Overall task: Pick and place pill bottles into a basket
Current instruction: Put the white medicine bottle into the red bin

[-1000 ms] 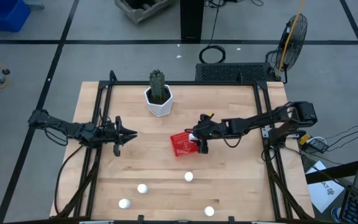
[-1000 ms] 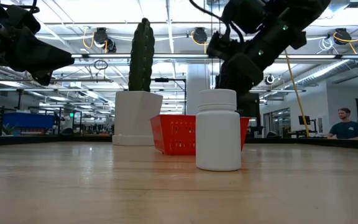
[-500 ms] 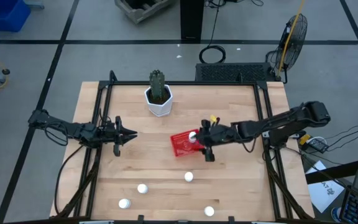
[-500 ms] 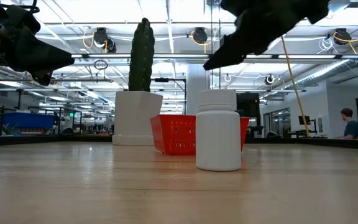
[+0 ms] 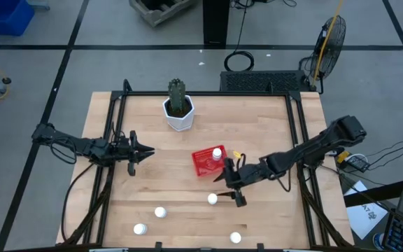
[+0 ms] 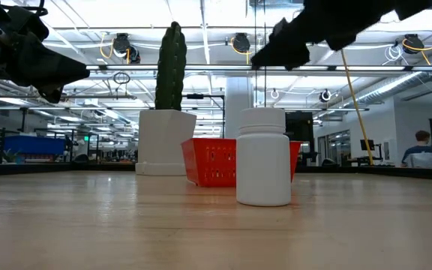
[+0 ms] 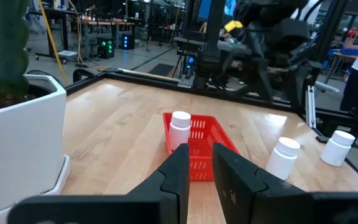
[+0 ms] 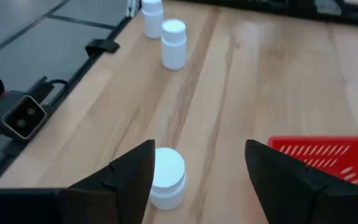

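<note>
The red basket (image 5: 203, 162) stands mid-table with one white pill bottle (image 5: 217, 152) upright in its right end; both also show in the left wrist view (image 7: 199, 149) (image 7: 180, 128). Several more bottles stand on the table toward the near edge (image 5: 213, 199) (image 5: 160, 211) (image 5: 139, 229) (image 5: 236, 238). My right gripper (image 5: 224, 187) is open and empty, hovering between the basket and the nearest bottle (image 8: 166, 177), which stands just ahead of its fingers. My left gripper (image 5: 148, 150) is slightly open and empty at the table's left, pointing at the basket.
A white faceted pot with a green cactus (image 5: 179, 112) stands at the far middle of the table, left of the basket. Black frame rails (image 5: 296, 140) run along the table's left and right sides. A person sits in the room beyond the table (image 6: 422, 146).
My right gripper has drawn away from the basket toward the table's near edge and stands over the nearest loose bottle. A white bottle, hidden under the gripper a second ago, stands in the basket's right end.
</note>
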